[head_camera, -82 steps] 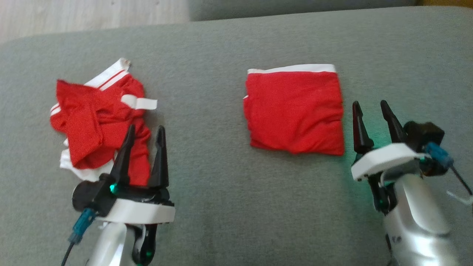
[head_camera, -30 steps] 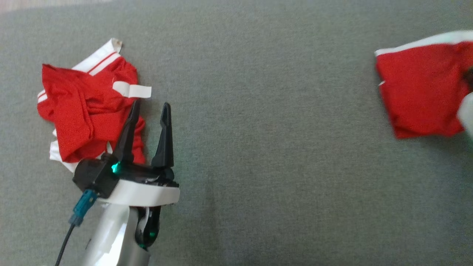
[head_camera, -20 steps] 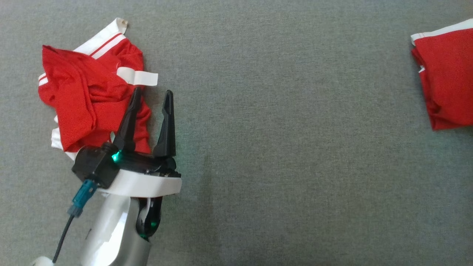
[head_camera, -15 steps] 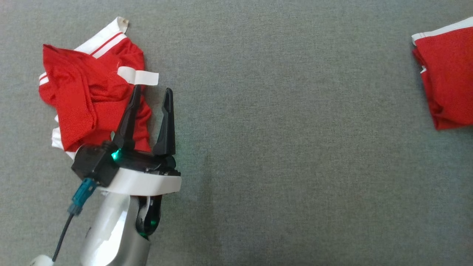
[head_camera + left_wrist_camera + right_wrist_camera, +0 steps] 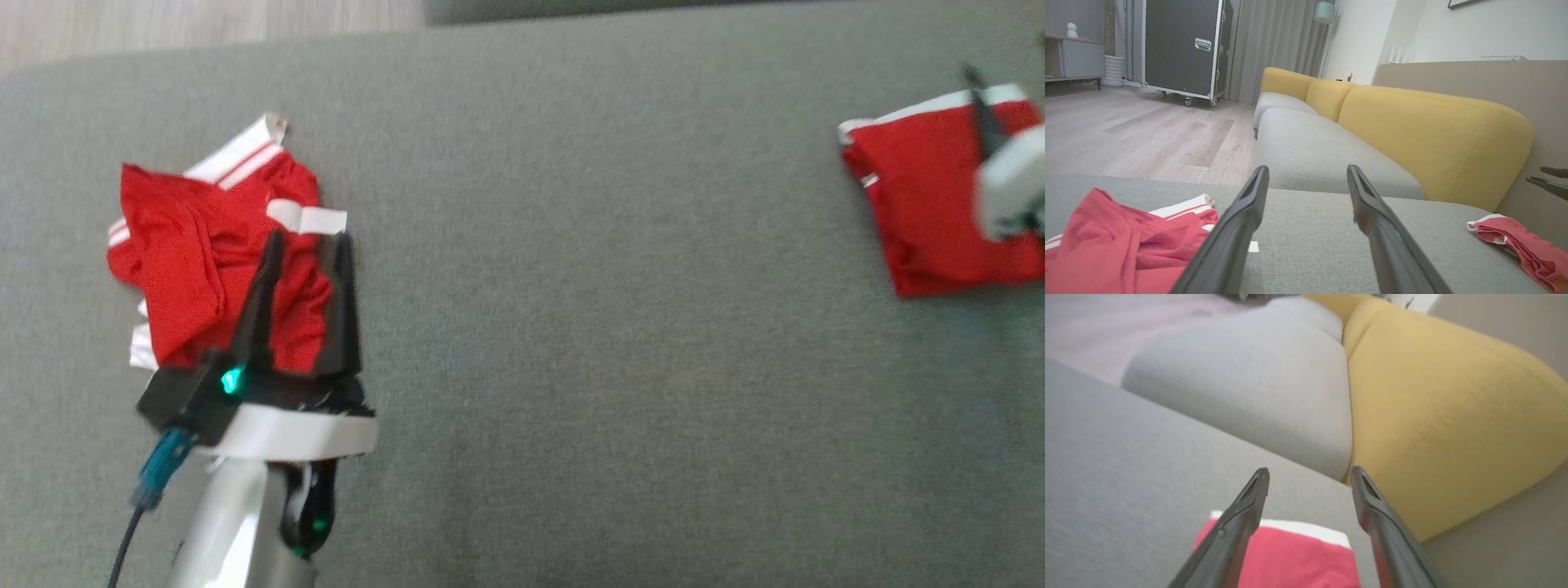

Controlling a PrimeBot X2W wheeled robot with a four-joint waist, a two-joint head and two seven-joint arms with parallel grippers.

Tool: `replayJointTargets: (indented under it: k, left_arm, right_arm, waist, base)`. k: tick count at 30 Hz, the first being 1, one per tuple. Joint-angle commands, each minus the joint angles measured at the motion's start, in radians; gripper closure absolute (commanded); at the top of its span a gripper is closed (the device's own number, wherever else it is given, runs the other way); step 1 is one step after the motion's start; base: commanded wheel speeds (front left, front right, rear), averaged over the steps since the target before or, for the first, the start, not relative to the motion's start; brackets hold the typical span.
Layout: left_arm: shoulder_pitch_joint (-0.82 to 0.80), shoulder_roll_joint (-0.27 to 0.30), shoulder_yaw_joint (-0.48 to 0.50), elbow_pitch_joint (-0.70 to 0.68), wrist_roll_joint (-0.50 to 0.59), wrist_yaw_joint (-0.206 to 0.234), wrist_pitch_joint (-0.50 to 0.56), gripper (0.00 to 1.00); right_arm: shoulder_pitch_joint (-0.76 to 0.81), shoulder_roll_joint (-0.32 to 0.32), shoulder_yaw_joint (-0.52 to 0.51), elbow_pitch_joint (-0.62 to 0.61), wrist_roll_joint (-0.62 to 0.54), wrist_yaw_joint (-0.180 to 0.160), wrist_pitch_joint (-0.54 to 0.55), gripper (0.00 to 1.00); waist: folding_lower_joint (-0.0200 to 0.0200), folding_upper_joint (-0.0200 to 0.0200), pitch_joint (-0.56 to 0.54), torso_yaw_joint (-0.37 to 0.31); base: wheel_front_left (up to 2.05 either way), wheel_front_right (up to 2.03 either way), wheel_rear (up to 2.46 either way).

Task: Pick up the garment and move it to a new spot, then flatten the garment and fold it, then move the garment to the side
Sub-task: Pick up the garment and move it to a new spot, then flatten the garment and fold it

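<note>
Fabric first: the folded garment is thin red cloth with a white waistband. It lies as a flat square at the far right of the grey cushion, with a yellow backrest beyond it. I judge it light, limp and apt to slide on itself, so the layers would slip apart if I lifted it by one corner. A good hold would pinch all the layers together at the folded edge, or at the firmer waistband. My right gripper hangs over it with its fingers spread wide and nothing between them. Well apart, at the left of the cushion, a second red garment lies crumpled, with white bands sticking out. My left gripper hovers by it, likewise wide open and empty.
</note>
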Motion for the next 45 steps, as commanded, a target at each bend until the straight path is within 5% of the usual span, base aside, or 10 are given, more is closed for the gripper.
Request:
replayJointTargets:
  k: [1, 16, 27, 45]
  left_arm:
    - [0.001, 0.016, 0.056, -0.031, 0.006, 0.002, -0.005, 0.00]
    - [0.138, 0.007, 0.119, -0.033, 0.022, 0.002, -0.005, 0.00]
    - [0.176, 0.001, 0.105, -0.010, 0.015, 0.002, -0.005, 0.00]
    - [0.180, -0.002, 0.107, -0.002, 0.016, 0.002, -0.005, 0.00]
  right_arm:
    - [0.021, 0.029, -0.014, -0.048, 0.006, -0.001, -0.032, 0.00]
    - [0.411, 0.413, -0.324, -0.502, 0.048, -0.001, -0.100, 0.00]
    - [0.742, 0.432, -0.315, -0.709, 0.110, -0.001, -0.100, 0.00]
    - [0.781, 0.432, -0.294, -0.741, 0.124, -0.001, -0.101, 0.00]
  waist:
    - [0.0001, 0.0000, -0.052, -0.023]
    - [0.0001, 0.0000, -0.184, -0.043]
    - [0.0001, 0.0000, -0.194, -0.030]
    - [0.0001, 0.0000, -0.207, -0.003]
  base:
    - [0.00, 0.00, 0.00]
    - [0.00, 0.00, 0.00]
    - [0.00, 0.00, 0.00]
    - [0.00, 0.00, 0.00]
